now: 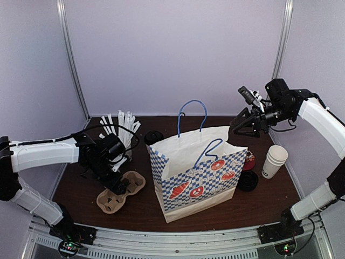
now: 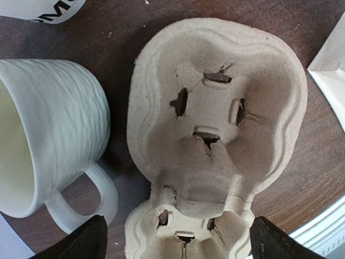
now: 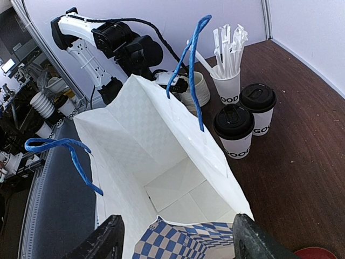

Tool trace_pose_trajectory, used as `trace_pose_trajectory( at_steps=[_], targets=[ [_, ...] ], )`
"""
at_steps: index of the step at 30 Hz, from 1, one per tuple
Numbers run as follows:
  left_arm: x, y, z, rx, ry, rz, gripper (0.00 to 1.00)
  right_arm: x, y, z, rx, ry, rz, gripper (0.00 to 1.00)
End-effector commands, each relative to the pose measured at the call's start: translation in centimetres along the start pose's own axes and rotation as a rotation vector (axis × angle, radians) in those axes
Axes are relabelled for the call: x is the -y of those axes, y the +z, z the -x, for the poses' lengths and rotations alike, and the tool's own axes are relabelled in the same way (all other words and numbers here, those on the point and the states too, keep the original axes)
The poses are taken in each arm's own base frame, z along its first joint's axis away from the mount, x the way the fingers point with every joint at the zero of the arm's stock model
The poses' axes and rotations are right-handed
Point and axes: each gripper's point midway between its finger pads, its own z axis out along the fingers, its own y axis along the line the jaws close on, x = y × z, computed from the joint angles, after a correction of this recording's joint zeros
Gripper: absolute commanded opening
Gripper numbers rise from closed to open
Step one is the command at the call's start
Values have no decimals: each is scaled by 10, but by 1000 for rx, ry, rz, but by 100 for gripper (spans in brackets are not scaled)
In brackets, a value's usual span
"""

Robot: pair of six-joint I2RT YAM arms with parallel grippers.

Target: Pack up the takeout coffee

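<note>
Lettering: "GOO" is read on two lidded coffee cups [image 3: 233, 129], side by side just beside the paper bag [image 3: 161, 151] | bag mouth is seen wide open | left gripper [image 2: 178, 243] is spread above pulp carrier [image 2: 215, 108] | right gripper [image 3: 178, 240] is spread, empty, over bag mouth

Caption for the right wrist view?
Right gripper open above the empty paper bag; two lidded coffee cups and a straw cup stand beside it.

dark table [image 1: 269, 200], paper bag [image 1: 197, 178], pulp carrier [image 2: 215, 108], mug [image 2: 54, 124], two lidded cups [image 3: 234, 130], straw cup [image 3: 227, 87]
</note>
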Motion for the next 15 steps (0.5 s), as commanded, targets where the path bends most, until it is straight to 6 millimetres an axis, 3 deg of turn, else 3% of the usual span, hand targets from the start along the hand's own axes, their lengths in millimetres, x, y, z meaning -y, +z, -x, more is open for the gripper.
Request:
trace_pose_trajectory(
  at_steps=[1,4,8,15],
  targets=[
    [0,-2,5,40,101,76,97,-1,-2,1,11,-12,1,72],
    [1,-11,14,89,136,126,98,0,-2,1,11,-11,0,72],
    [17,-19,22,121,156,69,97,1,-1,0,12,-5,3,72],
    [21,4,8,18,156,55,55,1,-1,-1,11,-6,1,73]
  ],
)
